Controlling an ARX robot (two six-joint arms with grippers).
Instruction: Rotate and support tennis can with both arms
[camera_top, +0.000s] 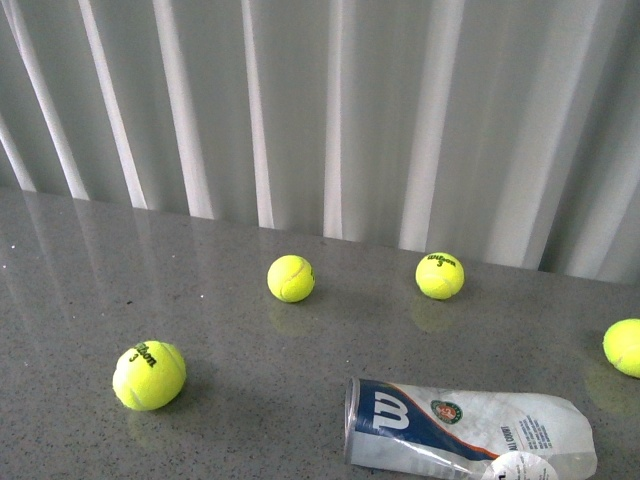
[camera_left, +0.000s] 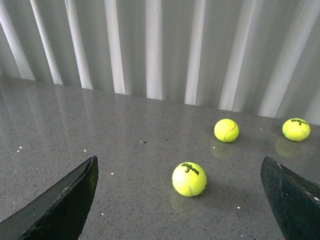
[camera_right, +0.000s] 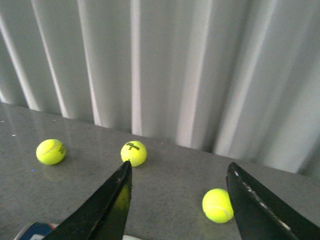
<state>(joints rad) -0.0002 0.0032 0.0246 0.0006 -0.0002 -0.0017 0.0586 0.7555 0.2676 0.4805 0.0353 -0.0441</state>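
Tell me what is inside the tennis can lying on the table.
No ball shows through the clear part of the tennis can; it looks empty there. The label hides the inside near the rim, and the picture edge cuts off its lower side.

Tennis can (camera_top: 450, 425) on the table (camera_top: 80, 300), front right (balls (camera_top: 291, 278) behind and leftward)

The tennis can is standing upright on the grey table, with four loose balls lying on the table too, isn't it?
Not quite. The tennis can is lying on its side, not standing upright, as the front view shows. The rest of what you said holds.
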